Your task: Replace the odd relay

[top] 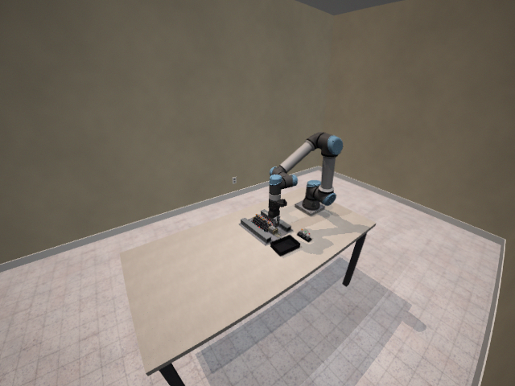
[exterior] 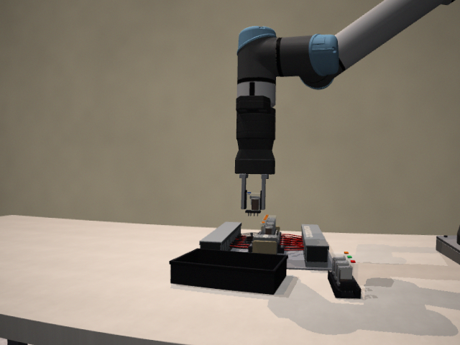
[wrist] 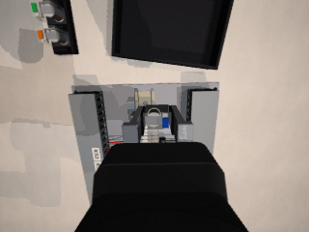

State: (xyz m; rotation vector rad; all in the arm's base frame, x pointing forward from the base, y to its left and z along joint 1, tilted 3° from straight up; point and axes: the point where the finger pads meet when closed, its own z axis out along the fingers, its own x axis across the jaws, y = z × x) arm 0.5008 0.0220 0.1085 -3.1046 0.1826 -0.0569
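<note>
My gripper (exterior: 253,208) (wrist: 156,114) is shut on a relay with a blue test button (exterior: 254,203) (wrist: 165,122). The relay hangs upright, its blades free in the air above the socket row. Relays with orange buttons (exterior: 266,217) stand in the row, partly hidden behind the end block. Three spare relays stand in a black holder (exterior: 347,291) (wrist: 71,39) to the right in the exterior view: one with an orange button (exterior: 346,252) (wrist: 41,34), one green (exterior: 348,256) (wrist: 34,7), one red (exterior: 353,261). The black tray (exterior: 223,276) (wrist: 164,63) (top: 276,250) shows nothing inside.
Two grey wire ducts (exterior: 223,234) (exterior: 313,237) (wrist: 204,116) flank the socket row, with red wires (exterior: 293,241) between. A tan end block (exterior: 264,246) (wrist: 145,97) closes the row on the tray side. The tray stands in front of the panel, between it and the table's near edge.
</note>
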